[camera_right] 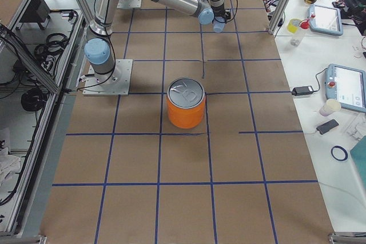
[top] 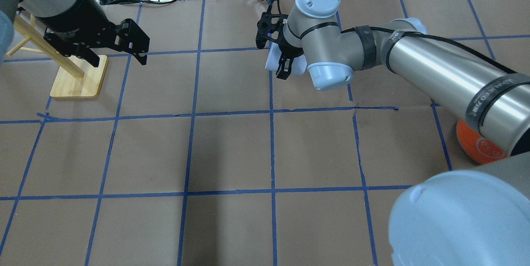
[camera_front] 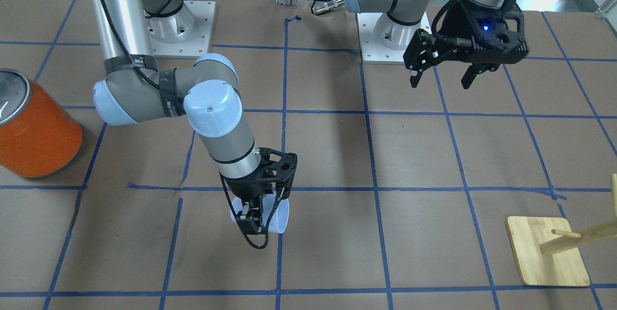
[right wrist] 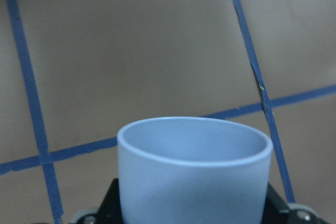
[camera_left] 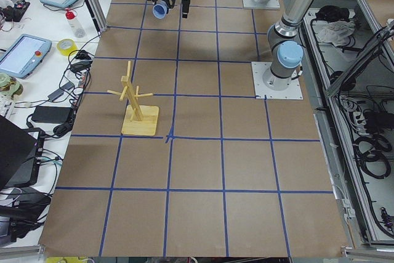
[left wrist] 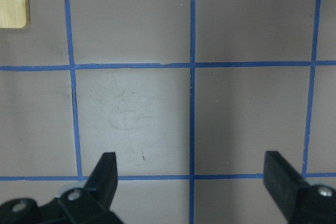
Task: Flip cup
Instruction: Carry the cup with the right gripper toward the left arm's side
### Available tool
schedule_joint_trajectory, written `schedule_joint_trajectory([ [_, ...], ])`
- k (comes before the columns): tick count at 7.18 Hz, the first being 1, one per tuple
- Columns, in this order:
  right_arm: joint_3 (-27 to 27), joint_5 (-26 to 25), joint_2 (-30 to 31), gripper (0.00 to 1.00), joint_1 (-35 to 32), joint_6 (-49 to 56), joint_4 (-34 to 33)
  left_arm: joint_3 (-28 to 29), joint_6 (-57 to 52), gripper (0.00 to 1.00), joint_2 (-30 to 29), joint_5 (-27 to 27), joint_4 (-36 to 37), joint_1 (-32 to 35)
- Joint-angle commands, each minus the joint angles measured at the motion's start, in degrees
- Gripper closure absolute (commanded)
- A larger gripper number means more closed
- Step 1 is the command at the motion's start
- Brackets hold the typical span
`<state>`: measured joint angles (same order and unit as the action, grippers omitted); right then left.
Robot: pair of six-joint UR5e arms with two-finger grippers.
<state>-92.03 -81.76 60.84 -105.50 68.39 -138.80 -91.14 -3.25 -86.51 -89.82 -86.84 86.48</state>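
The cup (camera_front: 283, 214) is a small pale blue tumbler, held on its side in my right gripper (camera_front: 255, 221), which is shut on it near the table's far middle. In the overhead view the cup (top: 270, 60) shows on both sides of the right gripper (top: 281, 60). In the right wrist view the cup (right wrist: 194, 171) fills the lower middle, rim forward, and hides the fingers. It is held clear of the paper. My left gripper (camera_front: 441, 81) is open and empty, raised above the table; its fingers (left wrist: 107, 174) stand wide apart over bare paper.
A large orange can (camera_front: 36, 129) with a silver top stands on the robot's right side, and it also shows in the exterior right view (camera_right: 186, 107). A wooden peg rack (camera_front: 547, 252) on a square base stands at the far left, close to the left gripper (top: 118, 57).
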Motion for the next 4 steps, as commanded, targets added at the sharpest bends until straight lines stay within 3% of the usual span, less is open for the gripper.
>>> schedule_joint_trajectory([
  [1,0.09,-0.07,-1.16,0.26,-4.71,9.12,-0.68,0.00,0.00,0.00,0.03,0.00,0.00,0.00],
  [4,0.10,-0.07,-5.47,0.26,-5.95,10.00,-1.91,0.00,0.00,0.00,0.03,0.00,0.00,0.00],
])
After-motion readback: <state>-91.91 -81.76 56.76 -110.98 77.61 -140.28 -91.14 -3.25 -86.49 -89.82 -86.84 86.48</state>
